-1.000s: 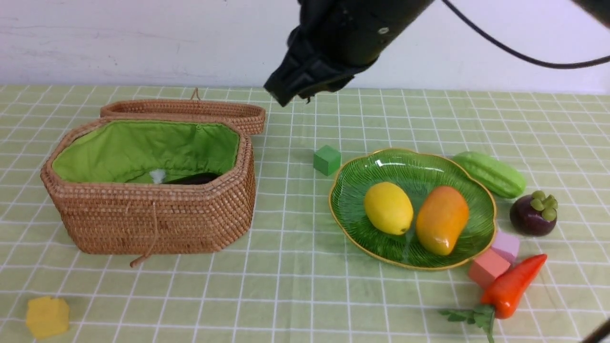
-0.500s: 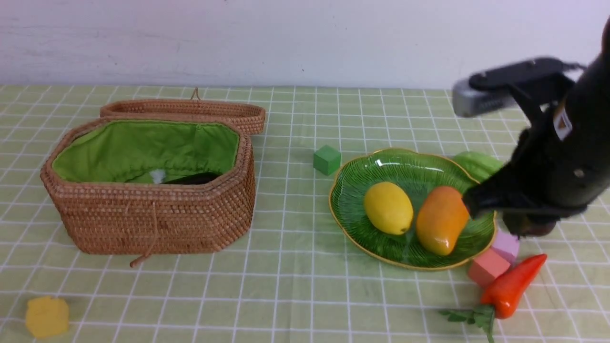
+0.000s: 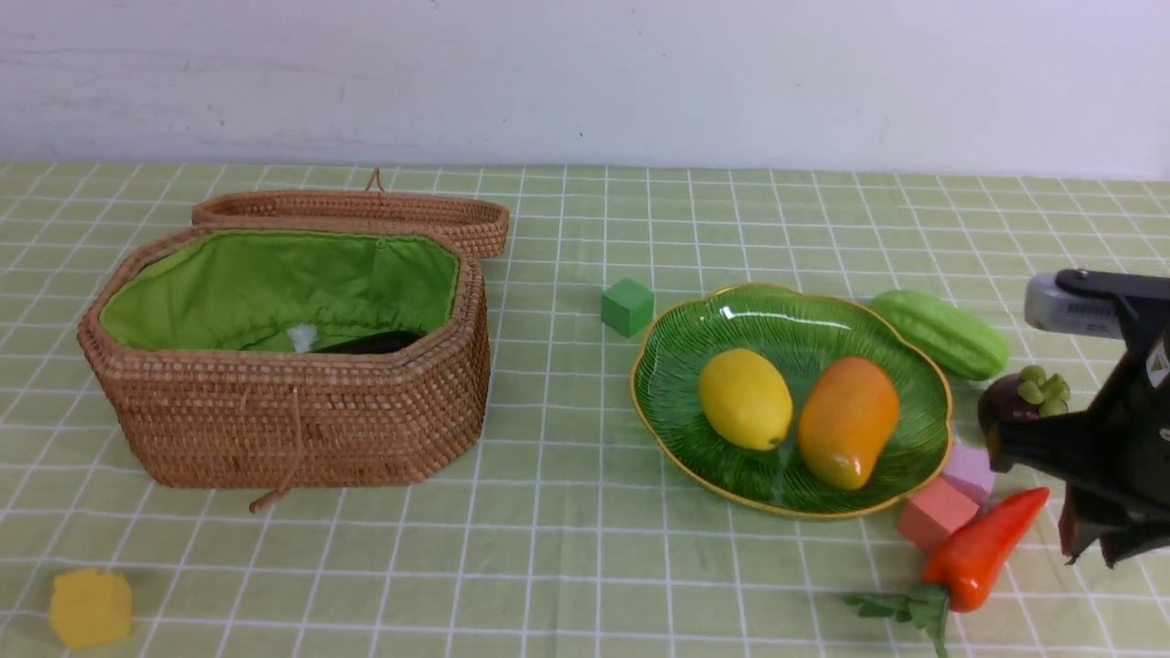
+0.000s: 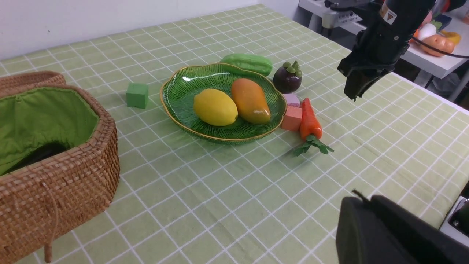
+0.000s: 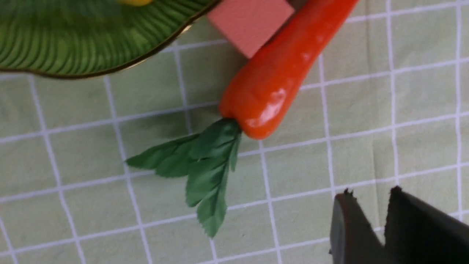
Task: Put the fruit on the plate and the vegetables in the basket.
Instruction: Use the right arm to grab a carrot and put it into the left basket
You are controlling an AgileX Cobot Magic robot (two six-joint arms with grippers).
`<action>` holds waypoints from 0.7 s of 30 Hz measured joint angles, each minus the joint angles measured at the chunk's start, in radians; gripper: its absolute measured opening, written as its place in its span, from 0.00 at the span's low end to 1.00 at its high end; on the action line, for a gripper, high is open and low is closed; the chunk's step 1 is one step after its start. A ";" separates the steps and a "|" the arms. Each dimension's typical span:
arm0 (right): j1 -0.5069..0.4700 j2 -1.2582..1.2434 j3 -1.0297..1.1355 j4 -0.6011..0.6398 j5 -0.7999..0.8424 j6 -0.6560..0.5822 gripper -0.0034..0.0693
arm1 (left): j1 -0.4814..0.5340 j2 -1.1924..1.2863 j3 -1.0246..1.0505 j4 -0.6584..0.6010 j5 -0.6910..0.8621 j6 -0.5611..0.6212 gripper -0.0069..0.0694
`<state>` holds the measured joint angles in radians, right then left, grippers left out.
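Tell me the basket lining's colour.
The lining is bright green, seen best in the front view.

The right gripper [image 3: 1088, 553] is seen at the lower right of the front view, pointed downward, its fingertips slightly parted. The left gripper [image 4: 361, 196] is shown closed at the lower right of its own wrist view.
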<state>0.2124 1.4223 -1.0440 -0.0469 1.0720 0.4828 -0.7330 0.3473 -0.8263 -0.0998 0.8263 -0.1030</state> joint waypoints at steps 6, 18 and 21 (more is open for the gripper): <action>-0.080 0.005 0.080 0.163 -0.197 0.009 0.64 | 0.000 0.000 0.000 -0.019 0.000 0.014 0.12; -0.082 0.197 0.084 0.231 -0.364 0.014 0.85 | 0.000 0.000 0.000 -0.154 0.000 0.221 0.12; -0.082 0.234 0.084 0.247 -0.376 0.014 0.81 | 0.000 0.000 0.000 -0.158 0.000 0.230 0.12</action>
<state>0.1300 1.6560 -0.9597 0.1998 0.6956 0.4972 -0.7330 0.3473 -0.8263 -0.2578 0.8263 0.1275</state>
